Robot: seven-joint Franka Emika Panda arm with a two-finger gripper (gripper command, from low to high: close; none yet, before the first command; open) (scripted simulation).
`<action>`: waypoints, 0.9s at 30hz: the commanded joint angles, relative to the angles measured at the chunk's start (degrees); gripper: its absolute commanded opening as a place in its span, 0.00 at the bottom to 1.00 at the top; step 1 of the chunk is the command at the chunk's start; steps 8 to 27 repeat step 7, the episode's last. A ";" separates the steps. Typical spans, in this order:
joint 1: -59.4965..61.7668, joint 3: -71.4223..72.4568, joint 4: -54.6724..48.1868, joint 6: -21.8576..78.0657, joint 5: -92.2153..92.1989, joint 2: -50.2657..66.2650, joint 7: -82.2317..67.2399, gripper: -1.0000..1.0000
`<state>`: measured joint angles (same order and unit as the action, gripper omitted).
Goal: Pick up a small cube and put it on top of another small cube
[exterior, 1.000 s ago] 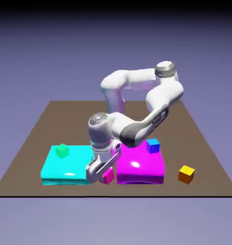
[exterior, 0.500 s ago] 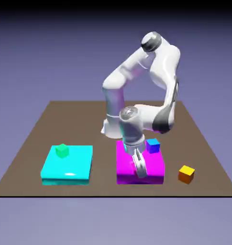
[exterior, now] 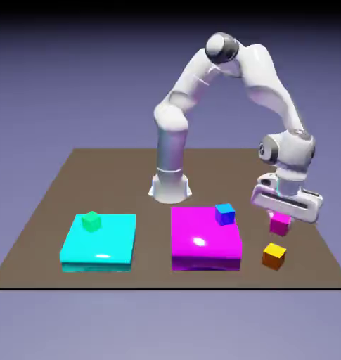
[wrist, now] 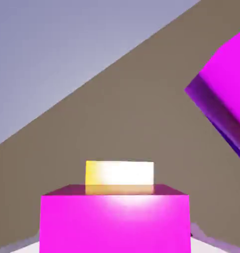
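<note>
The orange cube (exterior: 273, 255) rests on the table (exterior: 53, 204) nearest the camera; just above and behind it the pink cube (exterior: 279, 224) is pinched in the gripper (exterior: 282, 212). The carry step is judged nearly done; alignment over that 1 cube and lowering are called for.

magenta small cube (exterior: 279, 225), orange-yellow small cube (exterior: 273, 255), brown table (exterior: 74, 176)

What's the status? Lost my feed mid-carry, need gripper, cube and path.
Gripper shut on pink cube, held above the table. Orange cube just below, bare on top. Nothing between them.
</note>
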<state>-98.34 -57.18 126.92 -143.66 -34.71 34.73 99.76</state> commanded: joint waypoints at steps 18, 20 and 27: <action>4.26 4.96 -0.78 -2.72 -3.81 3.21 -2.38 1.00; 4.26 4.96 -0.78 -2.72 -3.81 3.21 -2.38 1.00; 4.26 4.96 -0.78 -2.72 -3.81 3.21 -2.38 1.00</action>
